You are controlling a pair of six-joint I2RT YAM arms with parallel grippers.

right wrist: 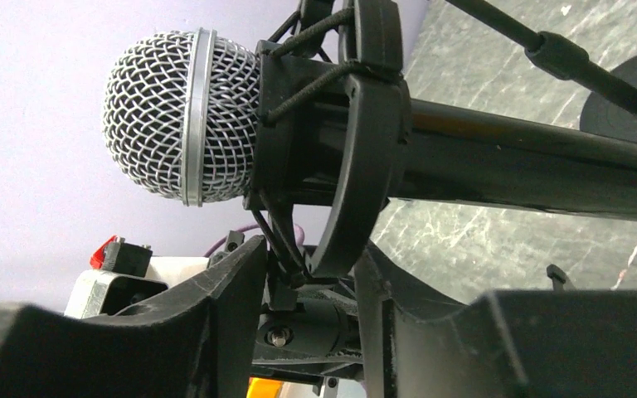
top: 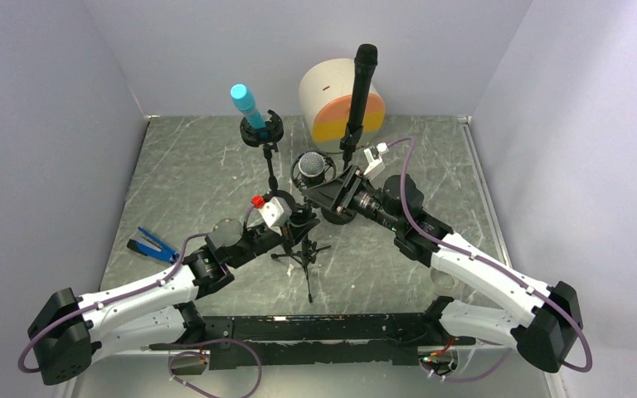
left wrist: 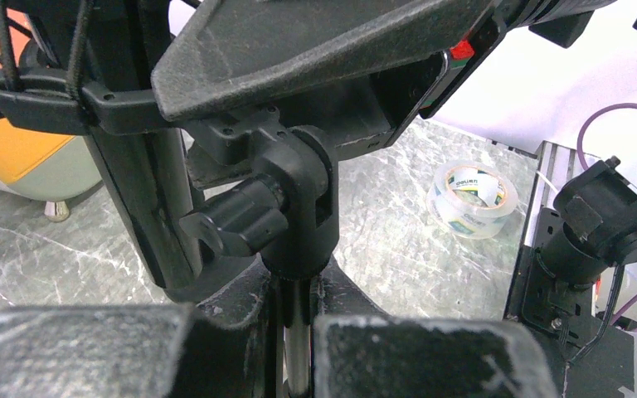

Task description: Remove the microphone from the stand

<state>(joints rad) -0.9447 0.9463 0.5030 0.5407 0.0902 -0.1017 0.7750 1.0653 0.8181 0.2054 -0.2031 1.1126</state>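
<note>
My left pincer [left wrist: 297, 340] gripped the stand [left wrist: 299, 207]; my right pincer [right wrist: 315, 307] straddled the mount [right wrist: 365, 149], hold unclear. From my right wrist, the microphone [right wrist: 182, 116] ran nine-to-three, head at nine o'clock

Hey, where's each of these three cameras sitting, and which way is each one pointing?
Top: fixed above and behind the arms, looking down on the table; left arm and right arm both show.
Left wrist: on the left wrist, facing the stand close up; the left pincer shows at the bottom, shut on its pole.
Right wrist: on the right wrist, facing the mic close up; the right pincer shows at the bottom.
Shared: top and left wrist both show the orange-and-white drum.
</note>
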